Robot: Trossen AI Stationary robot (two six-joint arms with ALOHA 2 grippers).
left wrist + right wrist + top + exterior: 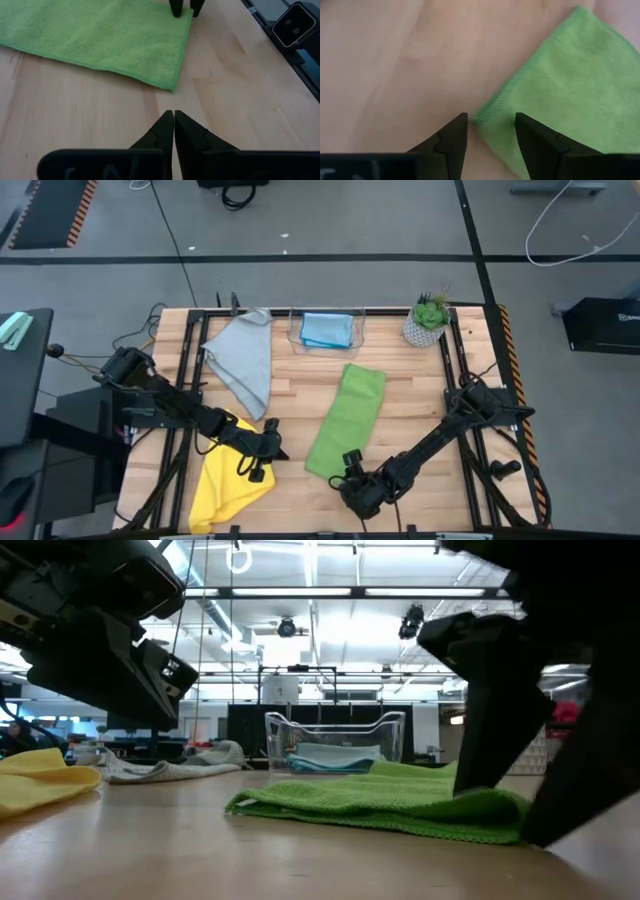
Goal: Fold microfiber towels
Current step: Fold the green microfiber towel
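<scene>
high view: the green towel (346,421) is lying as a long folded strip across the middle of the wooden table (410,395). the right gripper (351,463) is sitting at the strip's near end, at its corner. the left gripper (270,442) is hovering between the yellow towel (226,475) and the green one, touching neither cloth as far as i can tell. the grey towel (243,360) is lying crumpled toward the far left, and the light blue towel (326,329) is resting folded inside a clear bin (296,330) at the far edge. a small potted plant (428,321) is standing at the far right corner.

low view: the green towel (385,801) is lying flat in front, the bin (334,740) with the blue towel (335,756) behind it, the yellow towel (40,778) at the left. dark arm parts are blocking both sides.

left wrist view: the left gripper's fingers (163,130) are pressing together, clenched on nothing, over bare wood just short of the green towel's corner (172,85).

right wrist view: the right gripper's fingers (455,131) are standing apart, released, straddling the green towel's corner (487,117) without gripping it.
</scene>
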